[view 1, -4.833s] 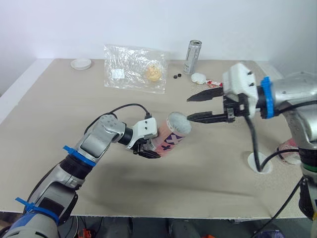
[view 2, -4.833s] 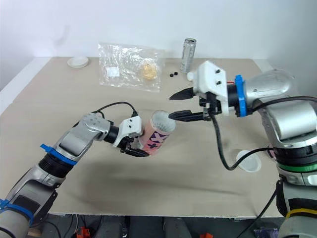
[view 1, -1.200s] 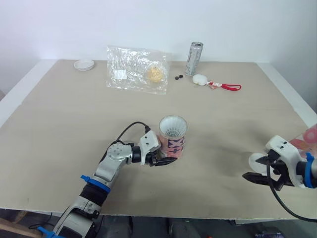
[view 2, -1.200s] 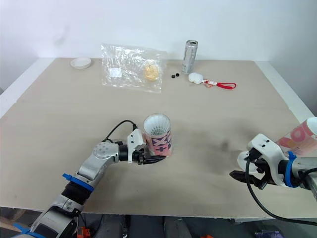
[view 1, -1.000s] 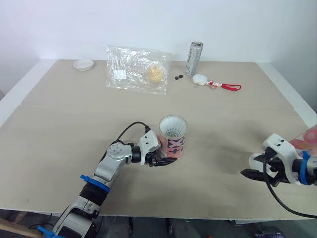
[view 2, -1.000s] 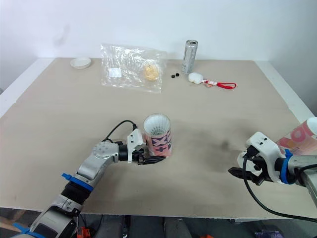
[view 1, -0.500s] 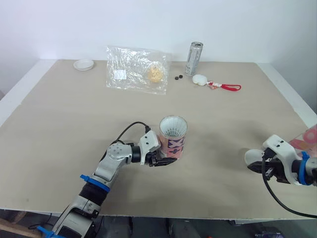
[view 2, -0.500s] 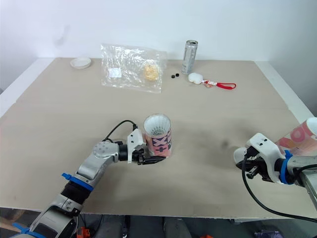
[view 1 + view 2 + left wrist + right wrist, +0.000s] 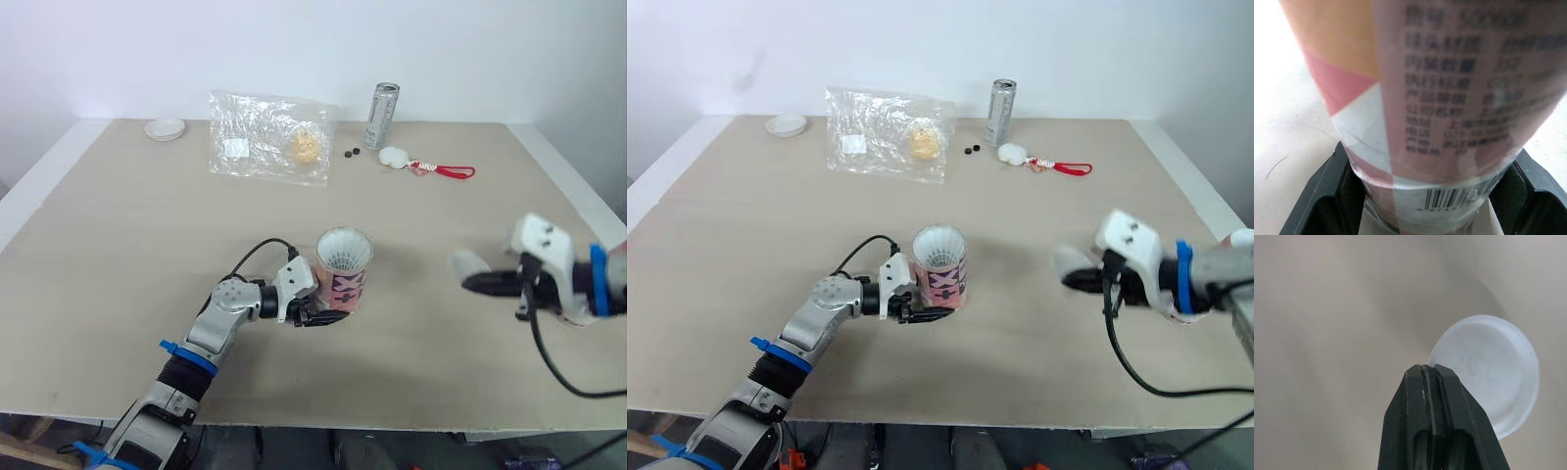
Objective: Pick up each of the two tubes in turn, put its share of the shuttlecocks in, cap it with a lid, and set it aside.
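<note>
Now steady the centre-frame tube in your clamped left gripper; square the right gripper's pinched lid over it.

2 tubes, 2 lids, 1 can, 1 plas. bag, 1 keychain
</note>
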`<state>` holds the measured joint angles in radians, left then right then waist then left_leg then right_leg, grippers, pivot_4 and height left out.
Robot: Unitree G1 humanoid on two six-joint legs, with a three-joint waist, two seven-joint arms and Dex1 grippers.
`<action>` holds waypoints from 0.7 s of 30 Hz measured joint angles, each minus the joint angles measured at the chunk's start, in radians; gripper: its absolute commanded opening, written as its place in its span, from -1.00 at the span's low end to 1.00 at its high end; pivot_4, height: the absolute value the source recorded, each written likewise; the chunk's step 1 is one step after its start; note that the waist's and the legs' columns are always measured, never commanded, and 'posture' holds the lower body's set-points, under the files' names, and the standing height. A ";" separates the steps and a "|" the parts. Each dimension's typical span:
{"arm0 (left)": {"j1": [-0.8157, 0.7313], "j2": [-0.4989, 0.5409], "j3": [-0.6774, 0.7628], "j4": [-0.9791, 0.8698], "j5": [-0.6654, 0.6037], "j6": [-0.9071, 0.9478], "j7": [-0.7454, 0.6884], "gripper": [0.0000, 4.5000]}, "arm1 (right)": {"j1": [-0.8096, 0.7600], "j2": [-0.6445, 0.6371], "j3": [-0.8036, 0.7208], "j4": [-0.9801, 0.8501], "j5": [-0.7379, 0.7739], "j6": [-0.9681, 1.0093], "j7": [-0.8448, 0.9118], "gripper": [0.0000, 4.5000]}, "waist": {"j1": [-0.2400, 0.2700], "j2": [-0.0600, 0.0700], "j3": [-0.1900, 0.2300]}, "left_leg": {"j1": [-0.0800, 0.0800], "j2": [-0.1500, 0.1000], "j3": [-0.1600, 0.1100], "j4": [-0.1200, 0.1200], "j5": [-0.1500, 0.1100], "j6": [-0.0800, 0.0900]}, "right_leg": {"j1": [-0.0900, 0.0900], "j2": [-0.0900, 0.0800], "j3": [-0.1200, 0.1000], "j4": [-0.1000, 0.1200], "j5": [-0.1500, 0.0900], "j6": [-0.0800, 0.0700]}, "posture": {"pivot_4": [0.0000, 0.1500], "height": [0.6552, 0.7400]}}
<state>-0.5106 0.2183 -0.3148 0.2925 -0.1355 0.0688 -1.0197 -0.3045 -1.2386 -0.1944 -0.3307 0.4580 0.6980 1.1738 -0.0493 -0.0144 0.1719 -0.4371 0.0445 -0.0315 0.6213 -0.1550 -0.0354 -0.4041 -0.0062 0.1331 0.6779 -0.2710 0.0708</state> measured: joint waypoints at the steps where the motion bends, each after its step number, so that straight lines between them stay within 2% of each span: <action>1: -0.002 -0.002 -0.001 0.002 0.000 -0.002 -0.002 0.31 | -0.022 0.000 0.005 -0.006 0.008 -0.004 0.009 -0.98 | 0.001 -0.001 0.000 | 0.000 0.000 0.000 0.000 0.000 0.000 | 0.000 0.000 0.000 0.000 0.000 0.000 | 1.00 1.00; 3: -0.009 -0.001 -0.002 0.008 -0.001 -0.005 -0.012 0.31 | -0.107 0.000 0.062 -0.011 0.014 -0.013 0.047 -0.98 | 0.001 -0.001 0.000 | -0.002 0.000 0.002 0.000 0.000 -0.001 | -0.001 -0.001 0.000 -0.003 0.000 0.000 | 1.00 1.00; 6: -0.035 -0.002 -0.006 0.031 0.000 -0.002 -0.018 0.31 | -0.332 0.003 0.184 -0.020 0.015 -0.051 0.142 -0.98 | 0.001 0.001 0.001 | -0.002 0.000 0.003 -0.001 0.000 -0.001 | -0.001 -0.002 0.001 -0.005 0.001 0.001 | 1.00 1.00; 7: -0.037 -0.003 -0.007 0.033 0.000 -0.002 -0.020 0.31 | -0.356 0.003 0.194 -0.022 0.015 -0.055 0.153 -0.98 | 0.001 0.001 0.001 | -0.002 0.000 0.003 -0.001 0.000 -0.001 | -0.002 -0.002 0.001 -0.005 0.001 0.001 | 1.00 1.00; 8: -0.041 -0.001 -0.010 0.036 0.000 0.001 -0.026 0.31 | -0.464 0.017 0.240 -0.028 0.015 -0.071 0.203 -0.98 | 0.002 0.001 0.001 | -0.002 0.000 0.002 -0.002 0.000 -0.001 | -0.001 -0.002 0.000 -0.006 0.001 0.000 | 1.00 1.00; 10: -0.051 -0.001 -0.013 0.041 0.000 0.006 -0.036 0.31 | -0.561 0.051 0.285 -0.040 0.016 -0.086 0.248 -0.98 | 0.002 0.000 0.000 | -0.002 0.001 0.002 -0.003 -0.001 -0.001 | -0.001 -0.001 0.000 -0.007 0.001 0.000 | 1.00 1.00; 15: -0.063 0.013 -0.026 0.021 -0.001 0.049 -0.068 0.31 | -0.680 0.126 0.395 -0.033 0.005 -0.116 0.339 -0.98 | 0.002 0.000 0.000 | -0.003 0.001 0.002 -0.004 -0.001 -0.002 | -0.001 -0.002 0.000 -0.010 0.001 0.000 | 1.00 1.00; 21: -0.070 0.034 -0.040 -0.001 -0.001 0.071 -0.094 0.31 | -0.721 0.173 0.444 -0.002 -0.027 -0.165 0.381 -0.98 | 0.002 0.001 0.000 | -0.003 0.002 0.002 -0.005 -0.004 -0.001 | -0.002 -0.001 -0.001 -0.010 0.002 0.002 | 1.00 1.00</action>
<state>-0.5805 0.2523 -0.3545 0.2913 -0.1361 0.1393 -1.1141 -1.0253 -1.0658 0.2500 -0.3327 0.4311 0.5332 1.5551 -0.0475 -0.0134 0.1721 -0.4402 0.0464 -0.0295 0.6167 -0.1591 -0.0365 -0.4056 -0.0069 0.1317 0.6683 -0.2693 0.0723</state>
